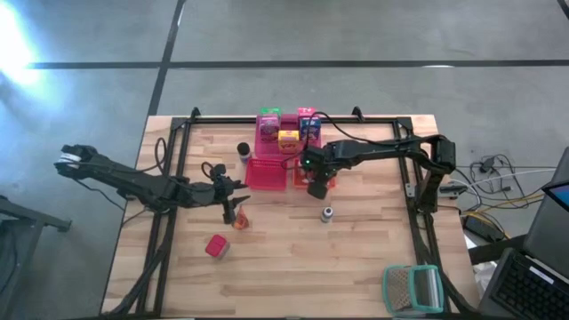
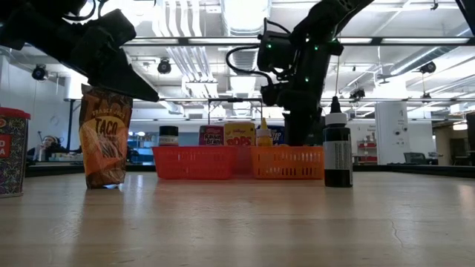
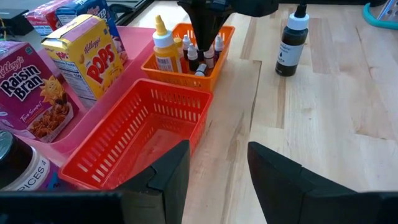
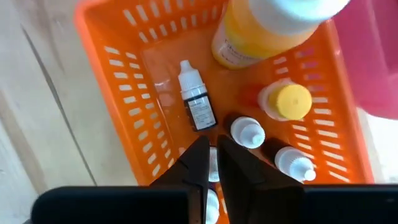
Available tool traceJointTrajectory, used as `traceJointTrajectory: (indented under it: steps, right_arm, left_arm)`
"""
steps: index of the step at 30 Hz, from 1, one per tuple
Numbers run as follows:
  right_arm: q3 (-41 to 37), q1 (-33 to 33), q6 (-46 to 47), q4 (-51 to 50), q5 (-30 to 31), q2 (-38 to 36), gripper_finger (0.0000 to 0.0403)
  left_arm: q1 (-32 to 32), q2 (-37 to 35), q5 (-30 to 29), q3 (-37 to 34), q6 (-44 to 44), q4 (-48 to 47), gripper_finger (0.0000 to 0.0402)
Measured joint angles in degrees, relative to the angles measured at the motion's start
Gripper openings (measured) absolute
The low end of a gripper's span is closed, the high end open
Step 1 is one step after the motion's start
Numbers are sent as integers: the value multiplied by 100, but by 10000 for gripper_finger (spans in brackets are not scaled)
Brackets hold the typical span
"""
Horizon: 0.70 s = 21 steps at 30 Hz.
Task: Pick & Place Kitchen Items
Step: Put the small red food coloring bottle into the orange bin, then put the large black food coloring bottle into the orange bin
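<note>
Inside the orange tray (image 4: 112, 93) stand several small dropper bottles (image 4: 247, 132) with white caps, a yellow-capped one (image 4: 286, 101), a slim white dropper bottle (image 4: 194, 99) lying on the tray floor, and a larger yellow squeeze bottle (image 3: 163, 48) at one end. Directly above them hangs the right gripper (image 4: 211, 158), its two fingers nearly pressed together over the bottles; a white cap shows just between the tips, but whether it is actually pinched is hard to tell from this angle. Beside the orange tray sits a red tray (image 3: 140, 140), and behind both, on a pink tray (image 1: 267, 147), stand the little cereal cartons: Raisin Bran (image 3: 31, 87), Corn Pops (image 3: 84, 56) and a blue carton (image 1: 309, 129). On the bare wood of the table (image 1: 356, 258), a dark bottle (image 3: 291, 43) with a black cap stands upright, apart from the trays. Farther toward the left arm, the left gripper (image 3: 214, 168) hovers with its fingers parted near a tall taco packet (image 2: 104, 144), which stands on the table in the low view. A red canister (image 1: 216, 246) lies near the front of the table, a dark jar (image 1: 243, 152) stands beside the red tray, and a teal-framed mesh piece (image 1: 412, 288) rests at the table's front right corner.
</note>
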Motion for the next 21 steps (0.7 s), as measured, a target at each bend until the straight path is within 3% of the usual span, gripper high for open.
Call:
traceJointTrajectory:
  steps: [5,11,15,21]
  right_arm:
    - [90,28,5,51,-71,-237,34]
    - [151,204,344,-127,-719,-837,51]
    - [161,769,648,-565,-689,-1390,51]
    - [237,1872,1377,-1238,-64,-1892,35]
  left_arm:
    - [-1,0,0,0,2,2,168]
    - [-1,0,-2,0,3,2,168]
    - [-1,0,-2,0,2,0,168]
    - [1,0,-2,0,2,6,168]
